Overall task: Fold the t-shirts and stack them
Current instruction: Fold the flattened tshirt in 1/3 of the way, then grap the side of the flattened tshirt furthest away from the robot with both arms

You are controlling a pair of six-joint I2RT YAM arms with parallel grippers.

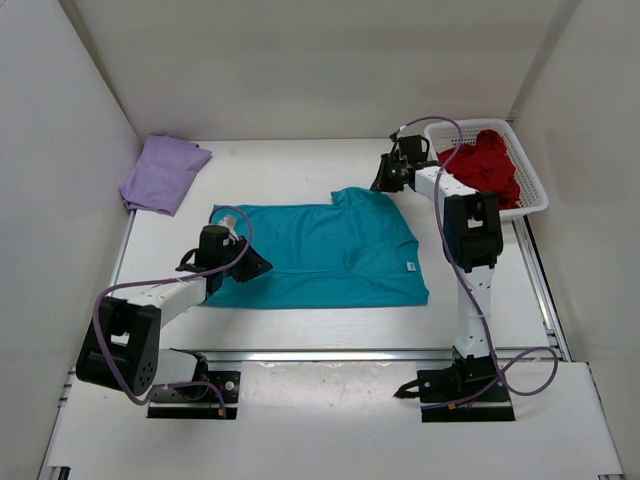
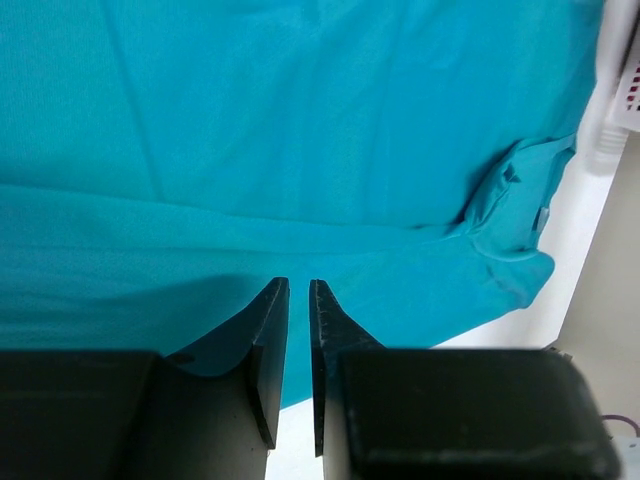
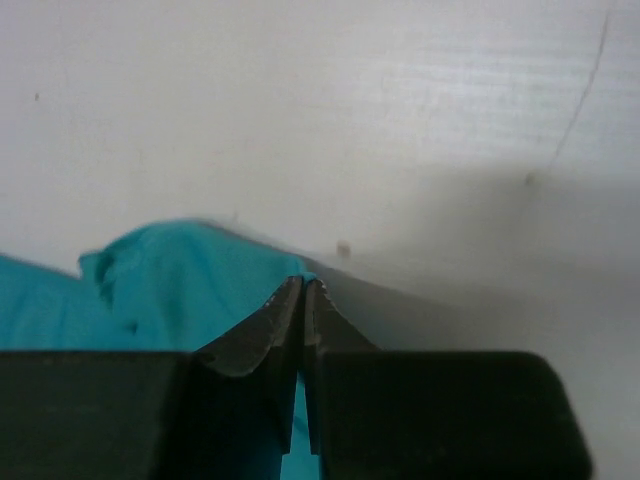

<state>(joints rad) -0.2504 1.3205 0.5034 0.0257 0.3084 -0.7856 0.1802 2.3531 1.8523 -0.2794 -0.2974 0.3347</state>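
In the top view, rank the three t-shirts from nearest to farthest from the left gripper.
1. teal t-shirt: mid-table, its edge right at the left gripper.
2. lavender t-shirt: far-left corner.
3. dark red t-shirt: in the white basket, far right.

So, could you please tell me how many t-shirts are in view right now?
3. A lavender shirt lies at far left, a teal shirt is spread in the middle, and a red shirt sits in the basket at far right; more could be hidden beneath it.
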